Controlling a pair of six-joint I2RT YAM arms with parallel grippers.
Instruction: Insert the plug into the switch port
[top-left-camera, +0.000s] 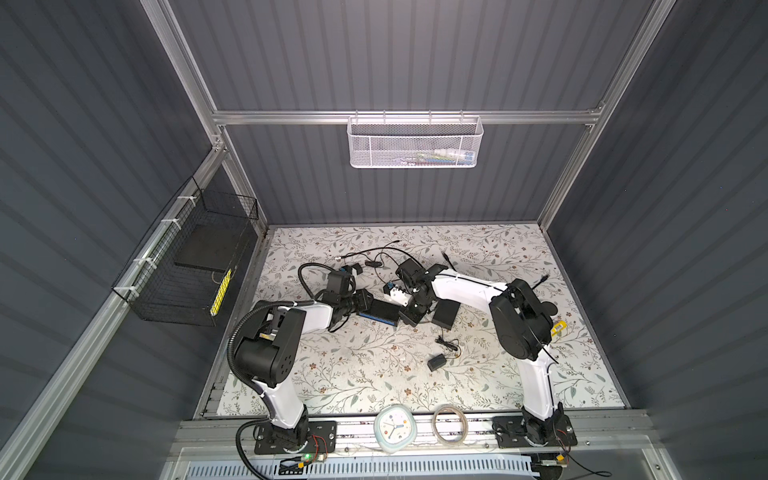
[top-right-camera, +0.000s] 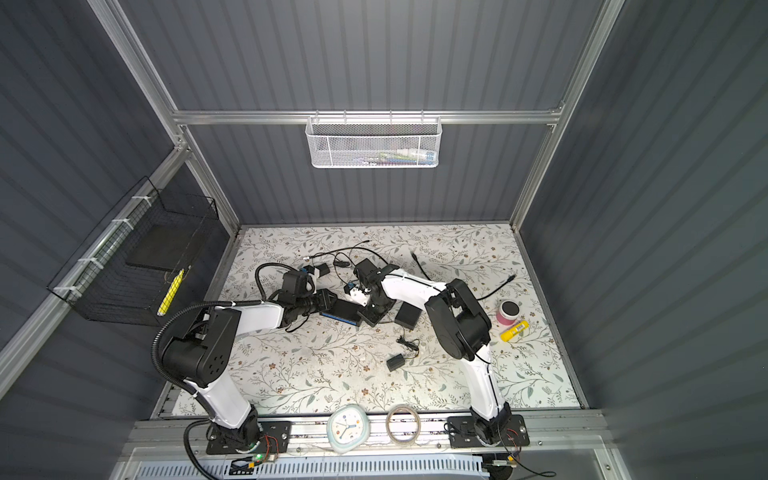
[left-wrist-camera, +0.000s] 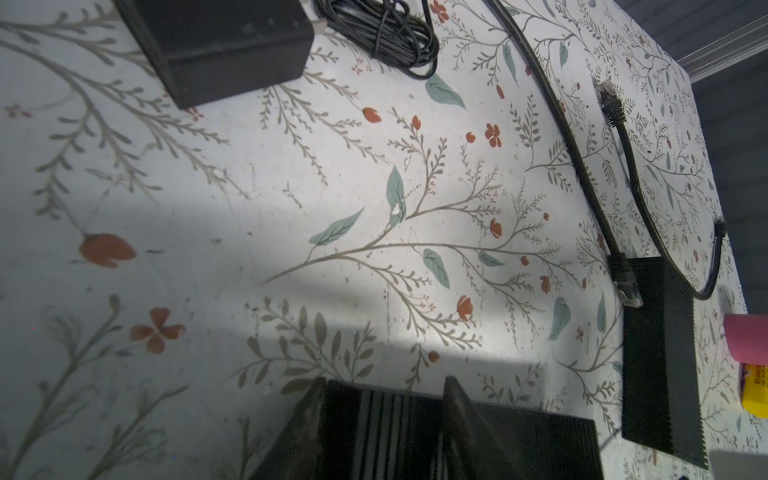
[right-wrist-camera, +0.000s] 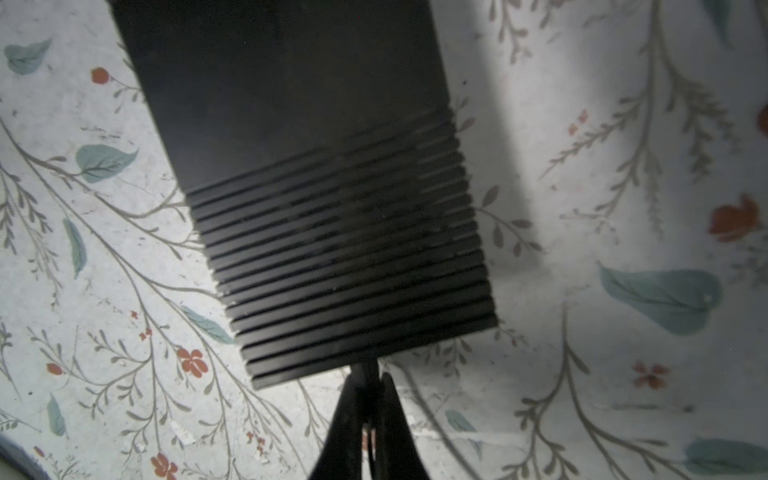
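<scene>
The switch, a flat black ribbed box (top-left-camera: 380, 311) (top-right-camera: 343, 311) with a blue strip along one long side, lies mid-table in both top views. My left gripper (left-wrist-camera: 386, 382) (top-left-camera: 365, 305) is part open at one end of it, a finger (left-wrist-camera: 309, 419) on each side. My right gripper (right-wrist-camera: 371, 376) (top-left-camera: 405, 316) stands at the box's (right-wrist-camera: 324, 187) opposite short edge, shut on the thin black plug (right-wrist-camera: 368, 368). The plug's tip meets that edge. The switch port is hidden, and I cannot tell whether the plug sits in it.
A second black ribbed box (top-left-camera: 446, 313) (left-wrist-camera: 660, 357) lies just right of the right gripper, with a network cable end (left-wrist-camera: 627, 286) on it. A black adapter (top-left-camera: 436, 362) and loose cables (top-left-camera: 374, 257) lie around. A pink jar (top-right-camera: 509, 311) and a yellow object (top-right-camera: 514, 330) stand at the right.
</scene>
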